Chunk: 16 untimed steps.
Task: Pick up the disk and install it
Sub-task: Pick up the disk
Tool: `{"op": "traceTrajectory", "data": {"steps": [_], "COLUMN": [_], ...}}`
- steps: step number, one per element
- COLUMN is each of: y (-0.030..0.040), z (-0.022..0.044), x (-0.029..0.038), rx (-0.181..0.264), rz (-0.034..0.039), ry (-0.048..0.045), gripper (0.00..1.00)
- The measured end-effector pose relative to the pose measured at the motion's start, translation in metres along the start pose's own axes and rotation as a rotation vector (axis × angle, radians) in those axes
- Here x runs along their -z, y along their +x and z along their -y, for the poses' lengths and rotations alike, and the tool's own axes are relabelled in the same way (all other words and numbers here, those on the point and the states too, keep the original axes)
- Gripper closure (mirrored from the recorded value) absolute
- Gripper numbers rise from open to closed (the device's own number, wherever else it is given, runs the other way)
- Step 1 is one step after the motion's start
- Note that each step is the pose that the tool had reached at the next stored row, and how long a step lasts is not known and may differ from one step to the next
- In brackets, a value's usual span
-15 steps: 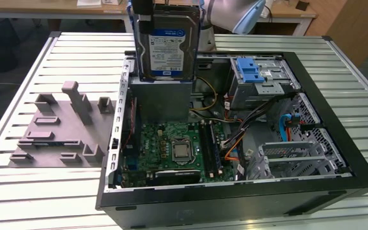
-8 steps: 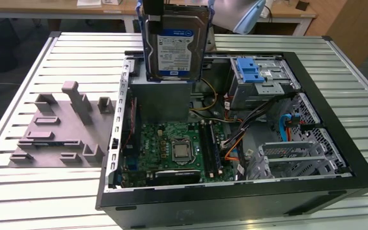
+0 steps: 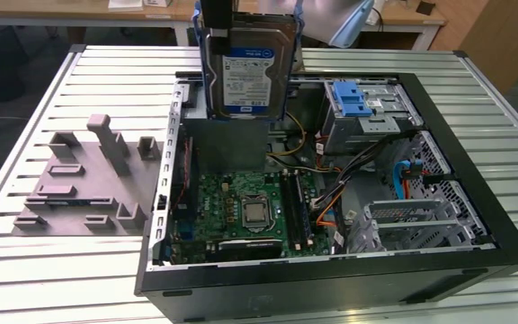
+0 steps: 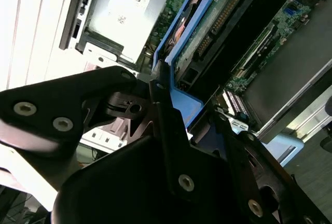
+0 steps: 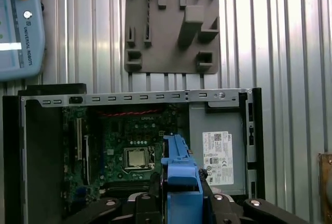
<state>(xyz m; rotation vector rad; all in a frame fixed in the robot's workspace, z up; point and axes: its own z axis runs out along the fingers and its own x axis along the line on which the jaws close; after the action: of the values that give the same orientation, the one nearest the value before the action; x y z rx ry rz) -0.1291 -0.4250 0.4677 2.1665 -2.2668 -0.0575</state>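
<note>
my gripper [image 5: 181, 185] pinched tight on the blue frame of the disk [image 3: 250, 74] | disk upright at 12 o'clock in the exterior view, above open computer case [image 3: 331, 290] | grey fixture plate [image 3: 79, 182] at 9 o'clock

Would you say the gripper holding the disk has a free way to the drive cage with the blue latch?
Probably yes: the case lies open, the gripper holds the disk above it, and nothing hangs over the drive cage; cables run beside it.
</note>
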Motion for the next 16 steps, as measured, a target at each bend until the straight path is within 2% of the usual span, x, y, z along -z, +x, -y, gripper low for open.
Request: {"op": "traceTrajectory", "data": {"steps": [3, 7, 9, 14, 16], "y": [0.0117, 0.0146, 0.0145, 0.0136, 0.0133], "z": [0.0006, 0.0034, 0.0087, 0.0302, 0.0356], "x": [-0.0012, -0.0015, -0.0015, -0.0013, -0.0014], "rx": [0.0, 0.0, 0.0, 0.0, 0.0], "rz": [0.0, 0.0004, 0.0004, 0.0003, -0.0005], "ry": [0.0029, 0.0105, 0.0113, 0.0114, 0.0115], "gripper": [0.63, 0.63, 0.63, 0.63, 0.63]}}
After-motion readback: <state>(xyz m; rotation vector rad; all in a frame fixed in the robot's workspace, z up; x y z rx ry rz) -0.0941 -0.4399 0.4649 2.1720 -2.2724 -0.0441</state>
